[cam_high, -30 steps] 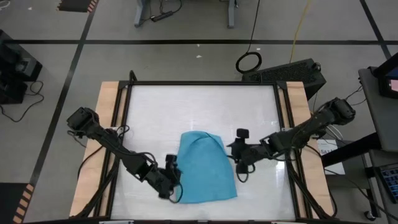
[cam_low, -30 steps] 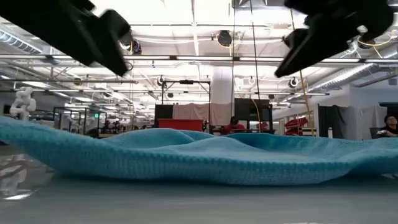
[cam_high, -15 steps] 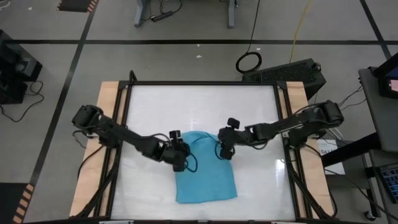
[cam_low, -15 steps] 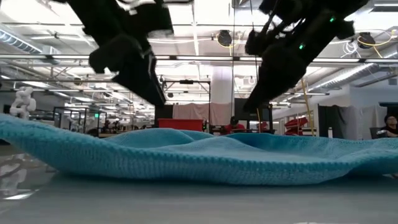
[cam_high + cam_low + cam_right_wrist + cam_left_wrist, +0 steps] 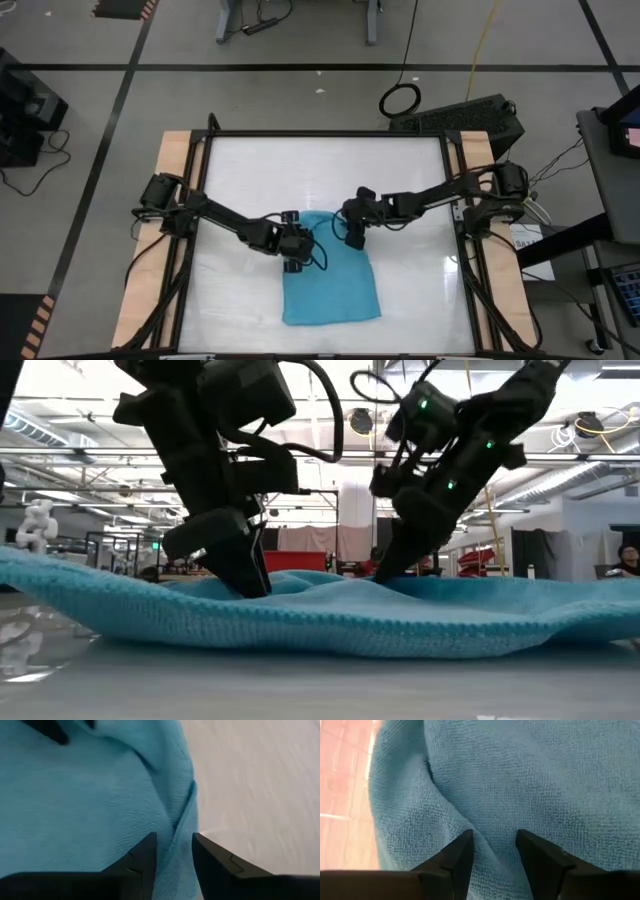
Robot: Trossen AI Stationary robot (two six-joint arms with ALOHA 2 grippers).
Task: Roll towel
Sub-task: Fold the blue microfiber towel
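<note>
a: from above, where does the towel (image 5: 330,280) lie?

b: on the near half of the white surface (image 5: 250,170), flat toward the near edge. both arms meet at its far edge, the left gripper (image 5: 292,262) over the far left corner, the right gripper (image 5: 352,238) over the far right corner. a corner each looks chosen so that the far edge can be turned over evenly to start the roll.

a: and from table height?

b: the towel (image 5: 330,615) spreads across the whole width in low folds. the left gripper (image 5: 245,575) and the right gripper (image 5: 385,570) both slant down with their tips at the cloth. whether either has the cloth pinched cannot be told from here.

a: the left wrist camera?

b: the fingers (image 5: 457,857) stand partly open, a narrow gap between them, pressed onto the towel (image 5: 545,780). a raised crease of cloth runs into that gap, so the fingers straddle the fold but have not clamped it. the surface (image 5: 345,795) shows beside the towel's edge.

a: the right wrist?

b: much the same. the fingers (image 5: 142,855) are partly open, astride a ridge at the towel's (image 5: 75,795) border, with bare surface (image 5: 260,785) just beyond. nothing is firmly held. my reading: both are set to gather a fold for the first turn, and a shallow bite could slip off.
</note>
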